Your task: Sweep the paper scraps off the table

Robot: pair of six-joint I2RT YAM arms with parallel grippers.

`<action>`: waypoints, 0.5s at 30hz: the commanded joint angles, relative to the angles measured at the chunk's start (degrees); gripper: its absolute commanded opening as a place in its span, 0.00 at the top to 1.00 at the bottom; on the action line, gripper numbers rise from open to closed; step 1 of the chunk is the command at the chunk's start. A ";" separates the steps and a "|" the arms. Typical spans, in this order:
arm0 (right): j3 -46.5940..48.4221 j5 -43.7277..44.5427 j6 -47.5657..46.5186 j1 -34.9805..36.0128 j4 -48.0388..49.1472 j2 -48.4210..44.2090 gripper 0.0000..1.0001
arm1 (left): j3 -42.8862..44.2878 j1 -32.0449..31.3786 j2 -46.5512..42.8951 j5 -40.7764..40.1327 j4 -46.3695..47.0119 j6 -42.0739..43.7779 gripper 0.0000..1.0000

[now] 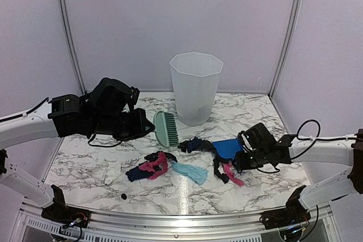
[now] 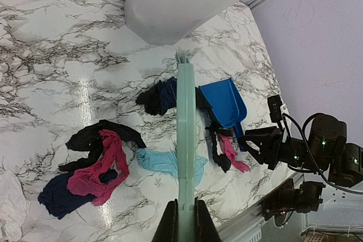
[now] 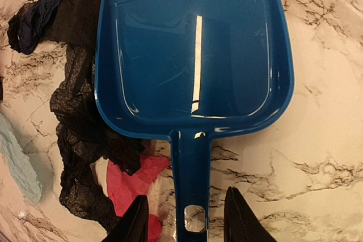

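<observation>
near the middle of the table the paper scraps lie in loose clumps. a pink, navy and black tangle sits toward the left, with a light blue strip just beside it. a dark knot lies at the left side of the blue dustpan, and a pink and black piece lies right beside the pan's handle. none of them is in the pan, so the sweeping is not yet done.

the left gripper is clamped on the pale green hand brush, which sits just left of the dark knot in the overhead view. whether its bristles touch the table i cannot tell. the right gripper straddles the pan's handle with its jaws part way apart and a gap on each side, so it does not look to be holding the pan.

that loose hold is the main worry. if the brush pushes scraps against an ungripped pan, the pan is likely to slide or swing toward the right arm rather than take them in. the twisted strips look light and springy, so a fast stroke could flick them past the pan's side walls or off the front edge. the piece by the handle sits behind the pan's mouth, so a stroke toward the pan would probably miss it. the tall translucent bin stands close by the brush, and a wide swing could knock it. a small dark bit near the front edge lies well apart from the rest and is easily overlooked.
</observation>
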 commanded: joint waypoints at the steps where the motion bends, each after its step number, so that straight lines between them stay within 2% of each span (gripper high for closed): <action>1: -1.40 1.06 0.59 0.80 3.16 0.85 0.65 | 0.58 -0.24 -0.80 -0.06 -1.16 0.30 1.00; 8: -3.02 0.90 -0.04 0.96 5.17 1.75 0.73 | 0.22 -0.24 -0.93 -0.20 -1.18 0.24 1.00; 15: -3.79 0.59 -1.40 0.95 8.08 4.94 0.76 | 0.64 -0.24 -0.37 -0.12 -1.14 0.63 1.00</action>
